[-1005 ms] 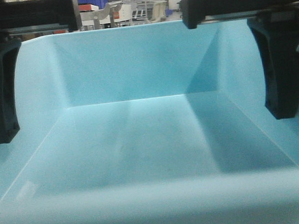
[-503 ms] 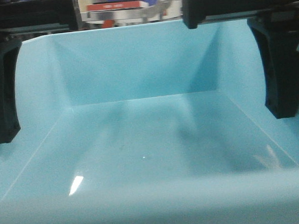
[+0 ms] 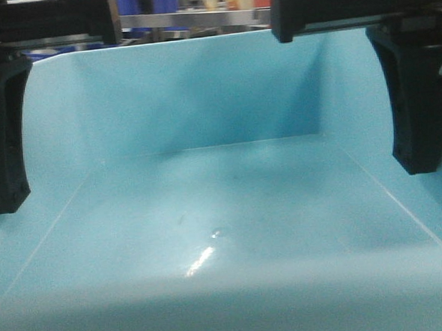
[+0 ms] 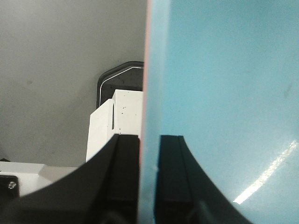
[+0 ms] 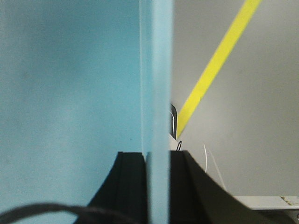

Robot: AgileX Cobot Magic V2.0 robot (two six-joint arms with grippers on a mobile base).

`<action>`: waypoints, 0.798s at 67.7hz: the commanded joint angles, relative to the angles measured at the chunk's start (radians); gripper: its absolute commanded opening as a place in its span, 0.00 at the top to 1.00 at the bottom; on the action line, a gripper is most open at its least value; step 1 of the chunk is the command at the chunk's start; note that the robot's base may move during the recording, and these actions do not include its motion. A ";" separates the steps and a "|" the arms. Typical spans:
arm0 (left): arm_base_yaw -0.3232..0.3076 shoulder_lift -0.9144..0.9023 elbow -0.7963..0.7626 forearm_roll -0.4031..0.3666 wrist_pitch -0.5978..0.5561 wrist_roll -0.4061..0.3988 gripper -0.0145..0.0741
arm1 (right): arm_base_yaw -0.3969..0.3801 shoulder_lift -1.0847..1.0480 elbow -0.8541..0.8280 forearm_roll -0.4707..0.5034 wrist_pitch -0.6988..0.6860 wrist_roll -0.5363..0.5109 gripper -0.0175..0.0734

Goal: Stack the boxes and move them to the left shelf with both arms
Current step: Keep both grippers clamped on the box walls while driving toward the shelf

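The light blue box (image 3: 224, 210) fills the front view, open top toward me, held up between both arms. My left gripper (image 4: 149, 142) is shut on its left wall, one finger (image 3: 1, 134) inside the box. A thin salmon pink edge (image 4: 145, 70) runs along the outside of that wall. My right gripper (image 5: 158, 156) is shut on the right wall (image 5: 156, 84), one finger (image 3: 420, 101) inside. A silvery steel rail (image 3: 189, 19), apparently the shelf, shows just above the far rim.
Grey floor lies below both wrists, with a yellow line (image 5: 215, 65) on the right side. The robot's white base (image 4: 114, 126) shows under the left gripper. Dark blue bins (image 3: 132, 0) and clutter sit behind the rail.
The background above the far rim has shifted; the silvery rail now spans that gap. The reflections on the box floor have moved. Both grippers keep the same hold.
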 commanded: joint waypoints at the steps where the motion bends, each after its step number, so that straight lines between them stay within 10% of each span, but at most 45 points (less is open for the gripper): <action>1: -0.012 -0.039 -0.035 -0.048 0.084 -0.016 0.84 | 0.003 -0.034 -0.033 -0.016 0.033 0.002 0.75; 54: -0.012 -0.039 -0.035 -0.083 0.084 -0.016 0.84 | 0.002 -0.034 -0.034 -0.018 0.055 0.002 0.75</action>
